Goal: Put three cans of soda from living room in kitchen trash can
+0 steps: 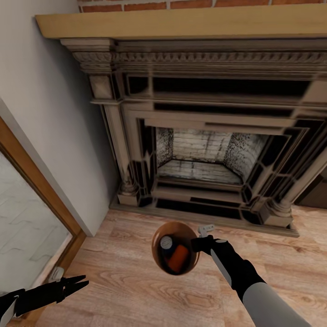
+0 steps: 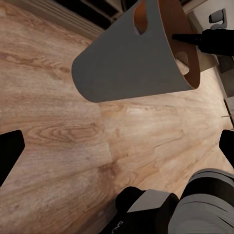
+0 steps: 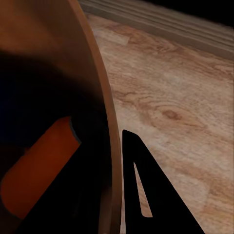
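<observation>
While gripping rim (image 1: 196,243) (wood-floored room), pincer (image 1: 198,245).

A home, the living room by the look of it. Dominated by an ornate carved fireplace (image 1: 204,136) in pale stone tones with dark inset panels, fluted columns at each side and a sooty brick-lined firebox (image 1: 202,159). Topped by a plain wooden mantel shelf (image 1: 181,22), with a strip of red brick (image 1: 181,4) above (only its lowest course visible). Floored in warm wood-grain planks (image 1: 113,272) running up to the hearth base. Walled in plain pale plaster (image 1: 41,100) at the left, with a wood-framed opening or glazed panel (image 1: 32,181) beside it, pale tiled ground visible beyond.
</observation>
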### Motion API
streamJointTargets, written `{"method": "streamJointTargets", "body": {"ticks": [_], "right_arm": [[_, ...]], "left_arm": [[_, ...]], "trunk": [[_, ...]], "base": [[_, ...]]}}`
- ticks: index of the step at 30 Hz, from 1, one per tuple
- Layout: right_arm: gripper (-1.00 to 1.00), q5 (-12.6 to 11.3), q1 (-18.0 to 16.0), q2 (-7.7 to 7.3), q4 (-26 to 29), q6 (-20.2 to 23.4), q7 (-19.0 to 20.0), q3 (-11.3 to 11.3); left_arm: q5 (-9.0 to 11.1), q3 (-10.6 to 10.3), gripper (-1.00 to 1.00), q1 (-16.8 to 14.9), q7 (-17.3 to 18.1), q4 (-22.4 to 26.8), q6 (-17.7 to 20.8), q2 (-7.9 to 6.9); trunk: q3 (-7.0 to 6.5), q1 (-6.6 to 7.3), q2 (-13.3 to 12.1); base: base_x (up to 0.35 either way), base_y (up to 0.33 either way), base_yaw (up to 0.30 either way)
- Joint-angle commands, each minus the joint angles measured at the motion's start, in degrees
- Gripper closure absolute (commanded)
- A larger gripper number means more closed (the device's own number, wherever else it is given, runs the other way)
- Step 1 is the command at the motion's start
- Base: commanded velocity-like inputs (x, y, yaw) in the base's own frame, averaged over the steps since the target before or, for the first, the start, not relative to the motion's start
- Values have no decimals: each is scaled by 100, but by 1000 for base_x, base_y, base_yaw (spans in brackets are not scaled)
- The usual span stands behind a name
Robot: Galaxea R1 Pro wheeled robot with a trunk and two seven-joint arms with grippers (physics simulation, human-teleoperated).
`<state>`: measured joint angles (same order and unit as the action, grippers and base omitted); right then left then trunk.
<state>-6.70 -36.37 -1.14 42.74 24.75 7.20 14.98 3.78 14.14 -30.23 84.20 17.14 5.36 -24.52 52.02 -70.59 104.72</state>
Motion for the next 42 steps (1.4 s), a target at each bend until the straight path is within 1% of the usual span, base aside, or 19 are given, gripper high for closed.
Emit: {"method": "streamJointTargets", "body": {"ticks": [1,12,32,39,42], "right_arm": [[100,-59,-4,8,7,3,36,-4],[100,-59,-5,17,7,3,36,4],[100,-59,-6,17,7,3,36,4],[100,-59,-5,12,49,-4,36,2],[100,-59,-6,9,126,-5,36,1]], "left_arm": [[0,1,-100,0,0,0,0,0],[0,1,-100,0,0,0,0,0],[0,1,-100,0,1,0,0,0],[0,1,-100,0,22,6,0,0],[0,1,-100,0,25,8,0,0]], "trunk": [[22,-22,42],[262,-264,483],[800,-703,1285],[821,-703,1285],[890,-769,1406]], "base": [[0,0,0],[0,0,0],[0,0,0],[0,0,0],[0,0,0]]}}
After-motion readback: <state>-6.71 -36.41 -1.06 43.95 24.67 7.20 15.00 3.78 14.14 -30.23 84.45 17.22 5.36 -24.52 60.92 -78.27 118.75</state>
